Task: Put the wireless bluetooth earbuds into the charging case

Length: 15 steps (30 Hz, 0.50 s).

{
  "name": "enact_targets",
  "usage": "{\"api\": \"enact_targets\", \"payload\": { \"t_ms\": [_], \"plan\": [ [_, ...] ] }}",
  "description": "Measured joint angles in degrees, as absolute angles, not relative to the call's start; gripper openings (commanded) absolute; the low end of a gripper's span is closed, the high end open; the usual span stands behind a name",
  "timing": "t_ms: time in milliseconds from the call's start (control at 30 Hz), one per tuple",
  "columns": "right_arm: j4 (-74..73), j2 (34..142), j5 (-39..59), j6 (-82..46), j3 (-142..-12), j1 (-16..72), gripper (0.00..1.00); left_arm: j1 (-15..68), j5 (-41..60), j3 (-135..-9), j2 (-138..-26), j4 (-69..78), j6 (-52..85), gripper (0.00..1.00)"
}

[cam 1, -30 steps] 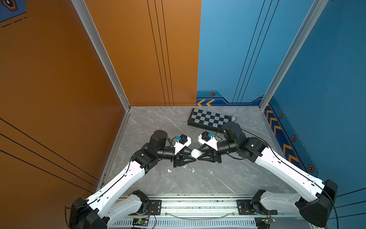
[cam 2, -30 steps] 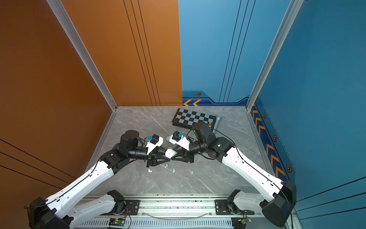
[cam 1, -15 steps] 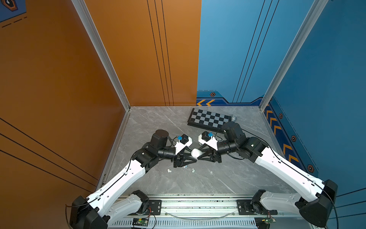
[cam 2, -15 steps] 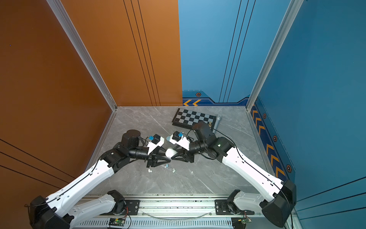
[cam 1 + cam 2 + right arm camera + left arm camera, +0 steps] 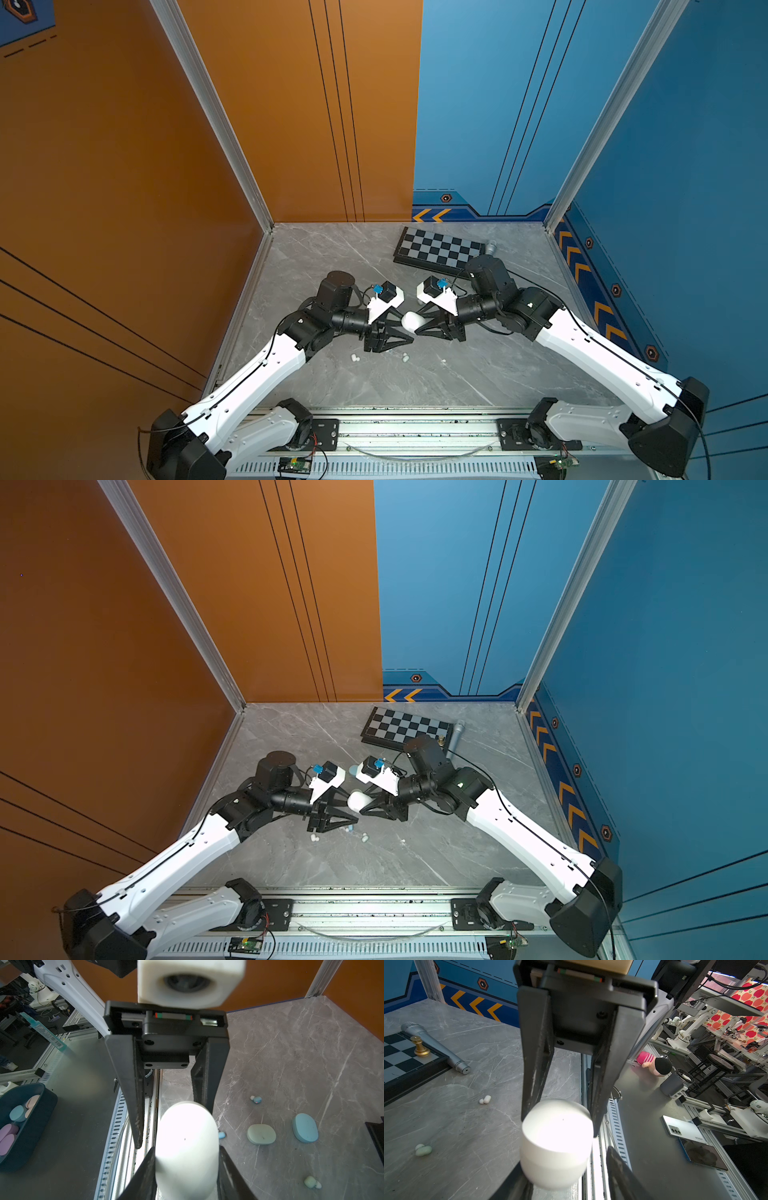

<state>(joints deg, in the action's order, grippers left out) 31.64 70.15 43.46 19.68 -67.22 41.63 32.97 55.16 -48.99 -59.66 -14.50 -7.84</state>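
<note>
While the right gripper [image 5: 560, 1124] clamps the white charging case [image 5: 411, 321] from both sides and holds it clear above the table [image 5: 457, 382], the left gripper [image 5: 173, 1127] has its jaws spread wider than the case. The right wrist view shows a clear gap between one of its fingers and the shell, and the other finger sits against or just beside it.

A white earbud [image 5: 485, 1099], a pale green earbud [image 5: 423, 1150] and a light blue earbud [image 5: 256, 1099] lie loose on the table near the grippers, and none is held. A pale green case [image 5: 261, 1134] and a blue case [image 5: 305, 1128] lie close together on the table.

The white case looks like smooth, hard, light plastic with rounded ends. It would probably slip or twist if pinched near a dome. The safer hold is across its flatter sides near the middle, leaving the lid free to swing. Each earbud looks tiny, light and bean-shaped, so it is likely to roll or squirt out of a pinch. It is best taken across its thick body with the fingertips only, closing gently.
</note>
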Motion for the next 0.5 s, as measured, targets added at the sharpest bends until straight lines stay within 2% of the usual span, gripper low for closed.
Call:
{"api": "enact_targets", "payload": {
  "t_ms": [233,500],
  "plan": [
    [32.3,69.7,43.5,19.7,-67.2,41.6,0.13,33.0,55.5,-49.6,-59.7,-14.9,-8.3,0.6],
    [34.0,69.7,43.3,20.1,-67.2,42.4,0.13,33.1,55.4,-49.6,-59.7,-14.8,-9.9,0.59]
  ]
}}
